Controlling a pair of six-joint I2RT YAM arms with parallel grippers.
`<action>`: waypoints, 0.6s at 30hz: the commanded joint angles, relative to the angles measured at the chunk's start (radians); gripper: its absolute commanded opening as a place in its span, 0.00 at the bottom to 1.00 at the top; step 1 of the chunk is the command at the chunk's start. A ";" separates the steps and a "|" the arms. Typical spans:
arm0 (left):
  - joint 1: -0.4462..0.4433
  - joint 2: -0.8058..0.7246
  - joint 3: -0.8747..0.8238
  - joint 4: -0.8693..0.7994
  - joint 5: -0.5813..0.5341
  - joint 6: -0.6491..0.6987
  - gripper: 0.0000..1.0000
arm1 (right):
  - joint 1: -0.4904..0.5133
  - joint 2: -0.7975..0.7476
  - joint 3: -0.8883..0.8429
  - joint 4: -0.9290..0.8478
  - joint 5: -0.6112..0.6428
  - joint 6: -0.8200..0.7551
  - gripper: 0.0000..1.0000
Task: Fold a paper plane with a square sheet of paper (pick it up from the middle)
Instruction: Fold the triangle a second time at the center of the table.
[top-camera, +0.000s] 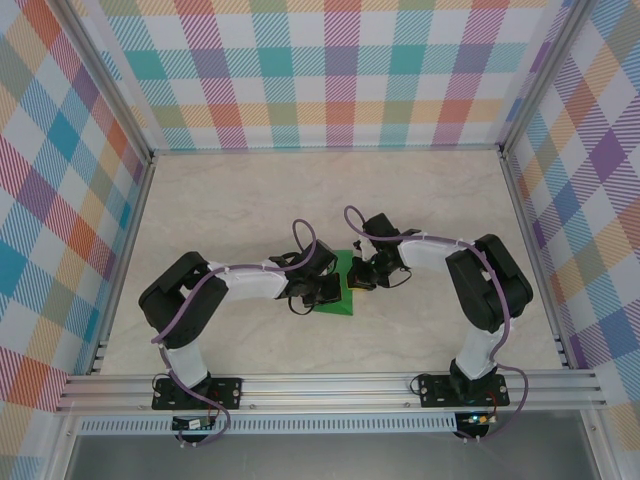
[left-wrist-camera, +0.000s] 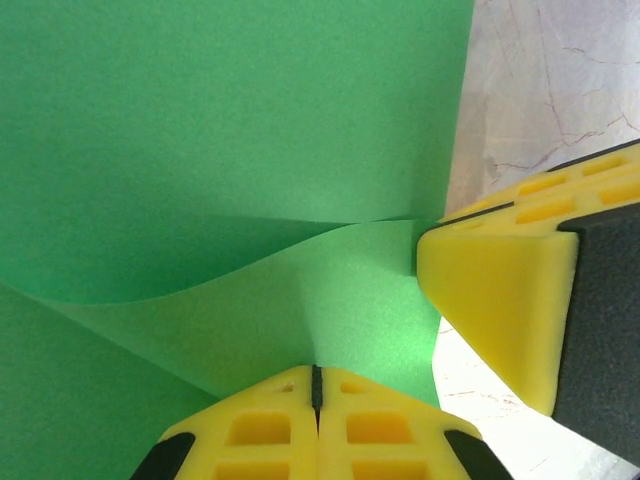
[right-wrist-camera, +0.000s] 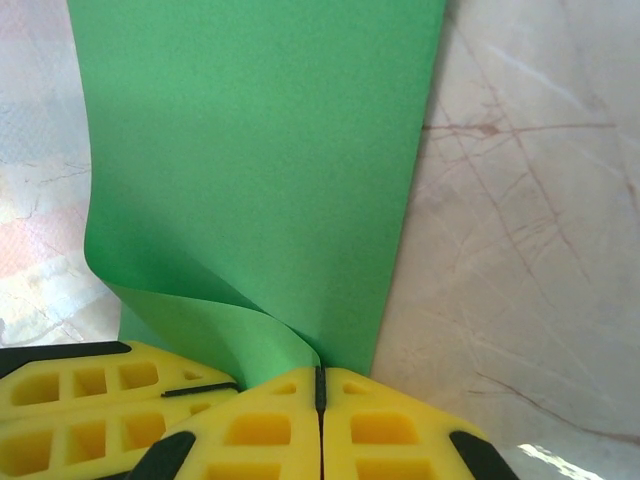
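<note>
- Left claw (left-wrist-camera: 316, 388): your left wrist view has its two yellow pads pressed flat together, with just a thin dark seam between them. A lifted flap of the square sheet of paper (left-wrist-camera: 230, 120) runs down into that seam, so read this claw as clamped on the paper.
- Right claw (right-wrist-camera: 320, 388): its pads are pressed together the same way. A curled near edge of the green sheet is caught between them, so it too is gripping the paper.
- You have the two claws almost tip to tip. One yellow pad (left-wrist-camera: 490, 300) of the right claw sits just beside the flap that the left claw holds.
- Outward from the right claw, the paper looks like a narrow strip lying flat on the tabletop (top-camera: 250, 200). Its long axis runs straight ahead of the claw. The right long edge is straight, while the left side rolls up toward the pinch.
- From above, the sheet lies mid-tabletop between the claws. The left claw is on its left side and the right claw on its right, so neither arm is the nearer one.
- Both arms bow their elbows outward and sweep their forearms in toward the centre, wrists tipped down at the sheet.
- My judgement is that the coming move turns on the right claw letting go of the paper, shifting slightly and closing again while the left stays put. Let one claw anchor while the other shifts, or you may twist or tear the sheet.
</note>
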 joint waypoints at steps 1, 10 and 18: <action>0.002 0.019 -0.021 -0.021 -0.010 -0.002 0.05 | 0.005 0.014 0.018 -0.021 -0.003 -0.015 0.06; 0.003 0.029 -0.019 -0.033 -0.005 0.010 0.04 | 0.005 -0.056 0.022 -0.063 0.055 0.003 0.17; 0.003 0.031 -0.015 -0.053 -0.015 0.038 0.02 | 0.014 -0.130 -0.012 -0.062 0.059 0.045 0.18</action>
